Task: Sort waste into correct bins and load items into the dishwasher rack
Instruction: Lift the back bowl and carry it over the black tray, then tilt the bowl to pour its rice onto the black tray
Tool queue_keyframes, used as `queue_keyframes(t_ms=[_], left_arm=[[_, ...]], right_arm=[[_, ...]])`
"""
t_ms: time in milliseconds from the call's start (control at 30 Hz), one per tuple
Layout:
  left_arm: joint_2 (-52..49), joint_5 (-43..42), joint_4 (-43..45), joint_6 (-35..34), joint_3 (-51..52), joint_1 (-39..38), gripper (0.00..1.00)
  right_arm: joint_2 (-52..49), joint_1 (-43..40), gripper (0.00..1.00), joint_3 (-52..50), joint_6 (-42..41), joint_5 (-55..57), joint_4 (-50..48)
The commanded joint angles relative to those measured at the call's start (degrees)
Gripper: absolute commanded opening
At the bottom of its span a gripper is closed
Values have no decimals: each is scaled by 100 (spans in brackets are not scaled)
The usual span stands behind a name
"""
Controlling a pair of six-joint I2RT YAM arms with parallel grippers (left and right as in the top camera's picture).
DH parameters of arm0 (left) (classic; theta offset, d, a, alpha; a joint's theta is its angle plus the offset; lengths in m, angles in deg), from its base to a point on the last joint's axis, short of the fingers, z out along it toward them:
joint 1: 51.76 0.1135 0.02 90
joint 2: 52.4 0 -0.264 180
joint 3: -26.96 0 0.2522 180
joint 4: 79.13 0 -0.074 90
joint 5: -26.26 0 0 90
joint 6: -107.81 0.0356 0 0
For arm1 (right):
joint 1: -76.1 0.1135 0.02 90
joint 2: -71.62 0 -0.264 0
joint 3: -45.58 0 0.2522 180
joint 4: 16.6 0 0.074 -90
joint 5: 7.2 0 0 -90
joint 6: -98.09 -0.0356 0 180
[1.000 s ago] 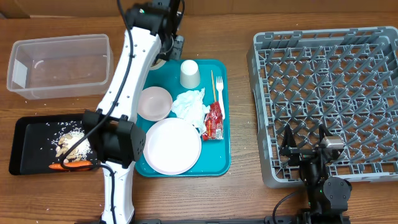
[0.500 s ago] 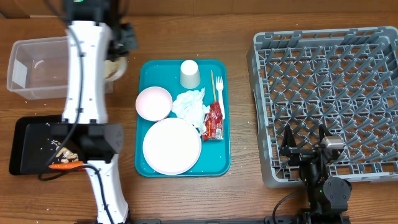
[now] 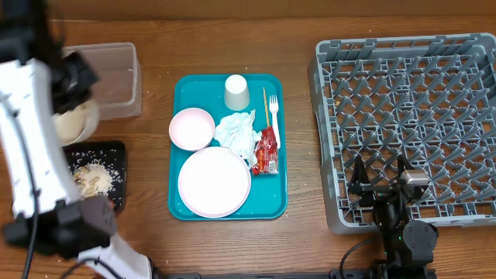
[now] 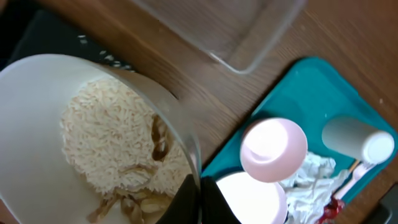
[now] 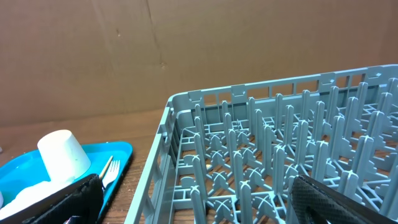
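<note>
Partly hidden black tray [image 3: 118, 152], clear tub [image 3: 108, 77], left tool [image 4: 198, 200] pinching bowl [image 4: 31, 93]

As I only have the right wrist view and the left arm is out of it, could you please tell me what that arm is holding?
Observer: The left gripper is shut on the rim of a white bowl that contains rice-like scraps.
Operator: Thank you. Where is the bowl relative to the bins?
Observer: Seen from overhead, it hangs between the clear tub and the black tray.
Operator: Is there anything in the black tray?
Observer: Yes, a pile of beige scraps lies in it.
</note>
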Motion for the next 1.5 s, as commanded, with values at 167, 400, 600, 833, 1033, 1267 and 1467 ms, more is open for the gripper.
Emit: queue_keyframes(t_ms=[167, 400, 600, 833, 1033, 1267, 1467], left_arm=[[400, -2695, 905, 1158, 1613, 1425, 5], [400, -3801, 1937, 1558, 3307, 2079, 4], [398, -4328, 2586, 1740, 4234, 2553, 4], [385, -5853, 2957, 2280, 4839, 3139, 4], [356, -6583, 3008, 2428, 5370, 3473, 4], [348, -6916, 3314, 2382, 5801, 3888, 4], [345, -7034, 3318, 2229, 5866, 4218, 4]], right_arm=[[44, -37, 100, -55, -17, 39, -39], [44, -37, 100, -55, -17, 39, -39], [44, -37, 100, -55, -17, 39, -39], [44, -37, 100, -55, -17, 39, -39], [44, -37, 100, -55, -17, 39, -39], [44, -37, 100, -55, -17, 39, -39], [44, -37, 100, -55, -17, 39, -39]])
